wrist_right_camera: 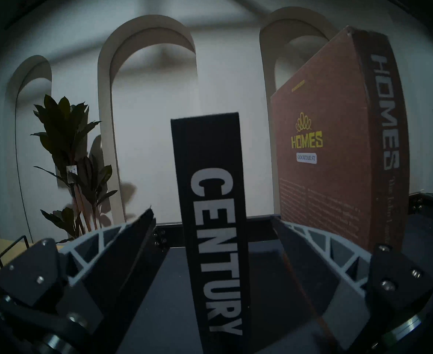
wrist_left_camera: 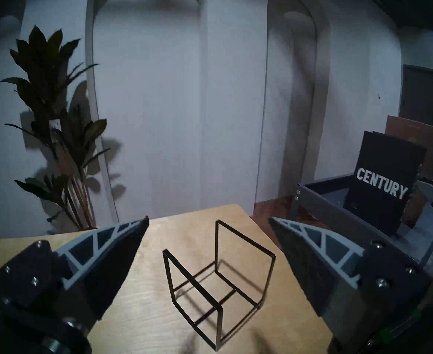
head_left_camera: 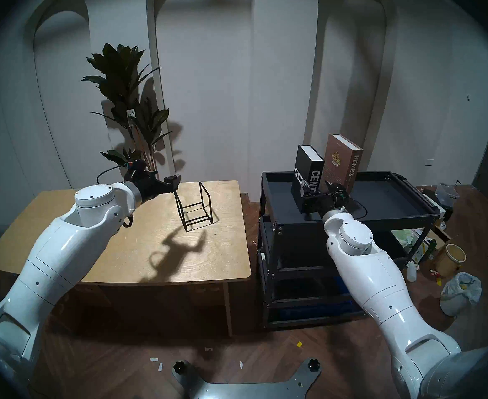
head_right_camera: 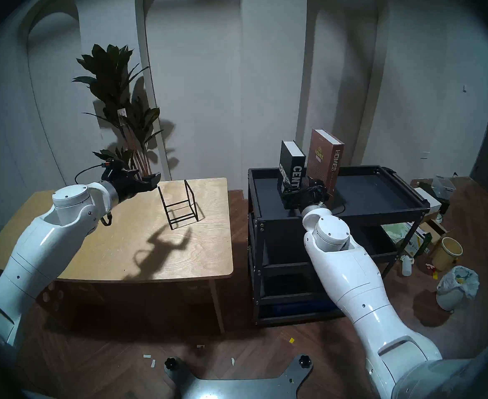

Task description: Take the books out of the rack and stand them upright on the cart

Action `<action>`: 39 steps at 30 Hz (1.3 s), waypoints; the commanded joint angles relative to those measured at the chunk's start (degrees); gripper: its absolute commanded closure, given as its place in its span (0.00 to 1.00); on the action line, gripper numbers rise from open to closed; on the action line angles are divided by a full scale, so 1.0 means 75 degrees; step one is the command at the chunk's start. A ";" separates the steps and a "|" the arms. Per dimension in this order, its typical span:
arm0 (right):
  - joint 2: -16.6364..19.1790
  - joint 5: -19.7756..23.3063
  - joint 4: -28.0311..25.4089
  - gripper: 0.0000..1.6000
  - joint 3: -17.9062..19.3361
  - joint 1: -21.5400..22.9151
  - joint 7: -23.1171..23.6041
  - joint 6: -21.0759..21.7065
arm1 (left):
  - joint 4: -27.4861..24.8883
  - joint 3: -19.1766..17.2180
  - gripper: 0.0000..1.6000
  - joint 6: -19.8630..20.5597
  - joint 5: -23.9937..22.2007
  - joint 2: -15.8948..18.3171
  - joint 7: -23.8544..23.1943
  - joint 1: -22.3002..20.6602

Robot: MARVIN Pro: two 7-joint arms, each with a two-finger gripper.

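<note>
Two books stand upright side by side on the top shelf of the black cart (head_left_camera: 386, 201) (head_right_camera: 376, 194). One is the black "CENTURY" book (head_left_camera: 309, 171) (head_right_camera: 291, 165) (wrist_left_camera: 384, 182) (wrist_right_camera: 210, 192). To its right is the taller brown "HOMES" book (head_left_camera: 342, 162) (head_right_camera: 324, 156) (wrist_right_camera: 338, 154). My right gripper (head_left_camera: 317, 188) (wrist_right_camera: 211, 214) is open, with a finger on each side of the black book's spine and a gap on both sides. The black wire rack (head_left_camera: 196, 208) (head_right_camera: 181, 205) (wrist_left_camera: 218, 282) stands empty on the wooden table (head_left_camera: 139, 245). My left gripper (head_left_camera: 175, 181) (wrist_left_camera: 209, 218) hovers open just left of the rack.
A tall potted plant (head_left_camera: 127, 102) stands behind the table by the arched wall. On the floor to the right of the cart are a bagged bin (head_left_camera: 458, 292), a tan bucket (head_left_camera: 452, 258) and boxes. The cart's lower shelves lie under my right arm.
</note>
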 commanded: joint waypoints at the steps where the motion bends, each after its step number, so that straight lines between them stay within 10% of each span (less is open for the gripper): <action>1: 0.0064 0.0093 -0.0919 0.00 0.0121 -0.0594 -0.0065 -0.0203 | -0.0046 -0.0057 0.00 -0.0843 0.0480 -0.0282 0.0539 0.0032; 12: -0.0124 0.0268 -0.1867 0.00 -0.0130 -0.1202 -0.0034 -0.0419 | 0.0226 0.0177 0.00 -0.1695 0.1251 -0.0560 0.1240 0.0197; 29: -0.0338 -0.1135 -0.3306 0.00 -0.0485 -0.1492 -0.2412 0.1647 | 0.1032 0.0353 0.00 -0.2954 0.2031 -0.0876 0.1794 0.0202; 39: 0.0067 -0.0765 -0.2218 0.00 -0.0448 -0.0978 -0.1020 0.0664 | 0.0832 0.0332 0.00 -0.2706 0.1749 -0.0747 0.1415 0.0287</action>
